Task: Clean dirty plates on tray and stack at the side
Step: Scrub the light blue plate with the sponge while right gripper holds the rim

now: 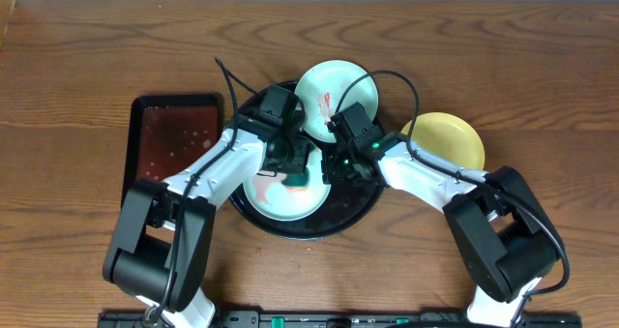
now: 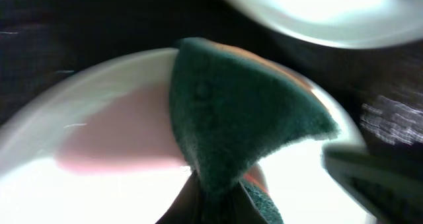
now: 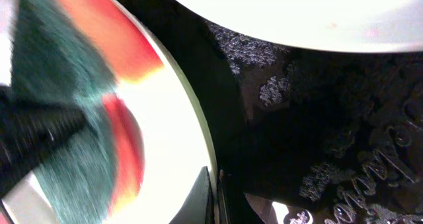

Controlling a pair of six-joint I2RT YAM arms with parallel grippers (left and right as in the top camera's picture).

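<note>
Green scouring sponge [image 2: 231, 125] is pinched tight in the left gripper [image 1: 290, 165] and pressed onto the near mint plate [image 1: 280, 202], which lies on the near-left part of the black tray [image 1: 340, 217], over a pinkish-red smear [image 2: 119, 135]. The right gripper [image 1: 337, 164] is closed at that plate's right edge; whether it nips the rim or only leans on it I cannot tell. The far mint plate [image 1: 340, 84], also smeared red, overlaps the tray's far rim, and the yellow plate [image 1: 450, 134] sits right of the tray on the table [image 1: 87, 57]. If the brace is loose, a hard wipe could skid the near plate into the far one or off the glossy tray. A shallow hold could also let the sponge twist free.
</note>
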